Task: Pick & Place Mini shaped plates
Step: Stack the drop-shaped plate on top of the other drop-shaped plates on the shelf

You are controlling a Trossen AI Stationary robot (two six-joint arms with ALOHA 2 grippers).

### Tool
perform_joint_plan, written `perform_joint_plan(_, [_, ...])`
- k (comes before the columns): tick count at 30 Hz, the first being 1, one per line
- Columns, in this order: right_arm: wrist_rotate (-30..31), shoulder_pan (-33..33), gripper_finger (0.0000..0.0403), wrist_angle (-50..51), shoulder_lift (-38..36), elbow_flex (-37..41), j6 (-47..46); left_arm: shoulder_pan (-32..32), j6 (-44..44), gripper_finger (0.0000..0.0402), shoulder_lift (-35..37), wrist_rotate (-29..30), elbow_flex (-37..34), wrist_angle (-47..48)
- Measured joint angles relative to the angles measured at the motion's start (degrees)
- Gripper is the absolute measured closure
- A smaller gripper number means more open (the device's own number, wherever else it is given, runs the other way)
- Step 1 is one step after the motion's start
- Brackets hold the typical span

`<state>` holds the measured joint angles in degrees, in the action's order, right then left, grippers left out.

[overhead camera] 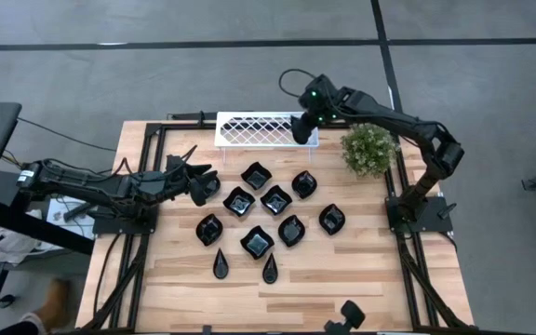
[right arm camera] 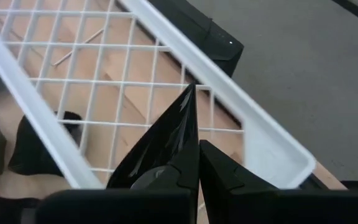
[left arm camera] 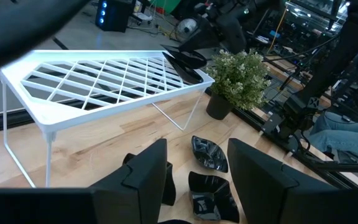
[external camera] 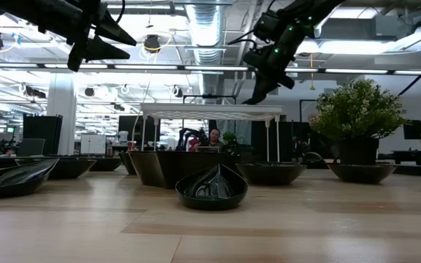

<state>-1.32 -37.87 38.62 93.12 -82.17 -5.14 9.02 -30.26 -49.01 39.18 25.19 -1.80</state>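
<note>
Several glossy black mini plates [overhead camera: 268,216] rest on the wooden table, among them two slim teardrops [overhead camera: 221,265] near the front. The white lattice tray [overhead camera: 249,130] stands on thin legs at the far edge. My right gripper [overhead camera: 301,128] hovers over the tray's right end, shut on a black teardrop plate [right arm camera: 166,140]. My left gripper [overhead camera: 198,186] is open and raised above the leftmost plates; in its wrist view [left arm camera: 197,186] nothing lies between the fingers. My right gripper pinches the teardrop plate at its broad end [right arm camera: 179,169] between the two fingers, which lie along it. The pointed tip [right arm camera: 188,93] sticks out ahead of the fingers, over the lattice near the tray's rim. I cannot tell whether the plate touches the tray.
A potted green plant [overhead camera: 368,149] stands just right of the tray, close to my right arm. Bare wood [overhead camera: 342,279] lies at the table's near side. Beyond the table the low view shows an office with a seated person [external camera: 214,137].
</note>
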Motion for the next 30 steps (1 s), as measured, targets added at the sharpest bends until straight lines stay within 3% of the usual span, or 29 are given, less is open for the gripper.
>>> perform_joint_plan(30, [1.31, 1.01, 0.0391, -0.01, 0.02, 0.0, 1.17, 0.0, 0.0, 0.023, 0.0, 0.0, 0.02, 0.0])
